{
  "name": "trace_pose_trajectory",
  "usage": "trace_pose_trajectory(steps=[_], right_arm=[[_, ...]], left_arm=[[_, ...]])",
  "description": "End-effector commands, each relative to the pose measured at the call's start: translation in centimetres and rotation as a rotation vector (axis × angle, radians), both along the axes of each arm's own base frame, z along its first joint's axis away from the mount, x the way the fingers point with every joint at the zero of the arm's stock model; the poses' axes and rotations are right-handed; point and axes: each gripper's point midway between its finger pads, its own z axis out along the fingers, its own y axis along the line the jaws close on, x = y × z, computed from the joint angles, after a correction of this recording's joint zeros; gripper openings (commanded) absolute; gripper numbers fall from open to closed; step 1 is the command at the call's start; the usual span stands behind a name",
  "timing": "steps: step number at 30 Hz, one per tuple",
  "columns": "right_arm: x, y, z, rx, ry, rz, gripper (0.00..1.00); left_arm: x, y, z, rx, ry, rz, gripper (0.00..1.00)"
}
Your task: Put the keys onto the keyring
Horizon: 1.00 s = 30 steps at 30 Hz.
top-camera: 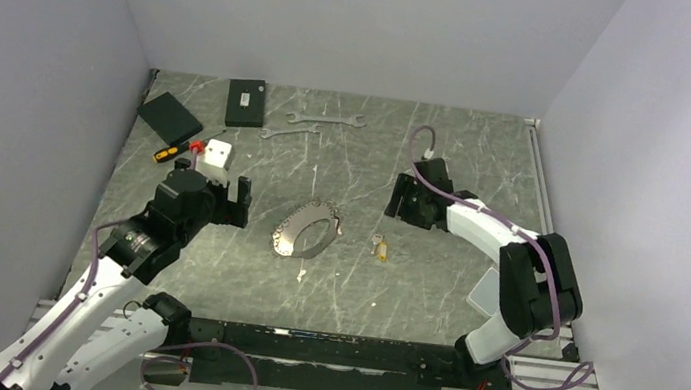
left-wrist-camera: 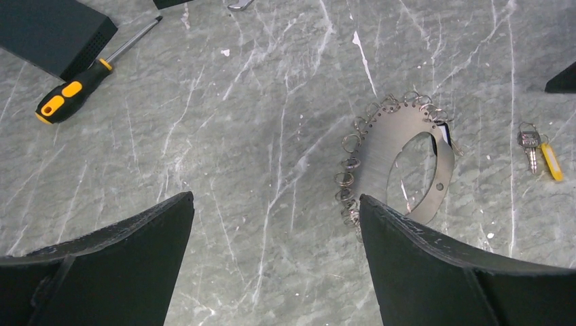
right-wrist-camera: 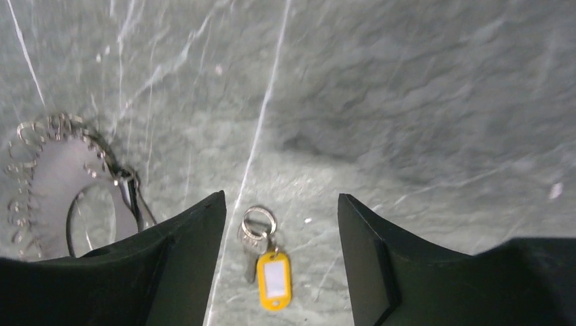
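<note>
Right tool [right-wrist-camera: 280, 204] hangs with its jaws apart and grips nothing; the keys [right-wrist-camera: 251, 257], with a yellow tag [right-wrist-camera: 274, 282], lie on the tabletop [top-camera: 429, 297] under the gap. Left tool [left-wrist-camera: 275, 204] is wide open and empty, near the keyring [left-wrist-camera: 384, 146], which lies flat, apart from the keys.

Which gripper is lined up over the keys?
The right gripper; the yellow-tagged keys lie framed between its fingers. The left gripper hovers beside the keyring.
</note>
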Motion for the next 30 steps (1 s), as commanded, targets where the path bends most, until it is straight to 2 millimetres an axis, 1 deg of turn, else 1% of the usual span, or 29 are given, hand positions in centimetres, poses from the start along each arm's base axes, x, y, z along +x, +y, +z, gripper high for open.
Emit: trace_pose_trajectory(steps=[1,9,14,20,24,26,28,29,30], right_arm=[[-2.6,1.5,-1.0,-0.019,0.084,0.072,0.63],[-4.9,3.4,-2.5,-0.017,0.15,0.133,0.48],[-5.5,3.4,-3.3,-0.067,0.169,0.139,0.4],[-6.4,3.4,-4.3,-0.077,0.203,0.148,0.34],[-6.4,3.2,-4.6,-0.092,0.201,0.147,0.25],[-6.4,3.1,-4.8,-0.094,0.203,0.15,0.23],[-6.2,2.7,-5.1,-0.119,0.197,0.142,0.23],[-6.2,2.7,-5.2,-0.123,0.195,0.144,0.2],[-6.1,2.6,-5.3,-0.127,0.194,0.146,0.1]], left_arm=[[0.5,-0.6,1.7,-0.011,-0.042,-0.029,0.96],[0.7,-0.3,1.6,0.005,-0.04,-0.017,0.94],[0.8,-0.2,1.3,0.015,-0.029,-0.011,0.93],[0.8,-0.1,1.2,0.024,-0.021,-0.005,0.93],[0.9,-0.1,1.2,0.026,-0.023,-0.004,0.93],[0.9,-0.1,1.1,0.027,-0.019,-0.004,0.93],[0.9,-0.1,1.0,0.031,-0.016,-0.005,0.93],[0.9,-0.1,1.0,0.032,-0.015,-0.005,0.93],[0.9,-0.1,0.9,0.033,-0.013,-0.005,0.93]])
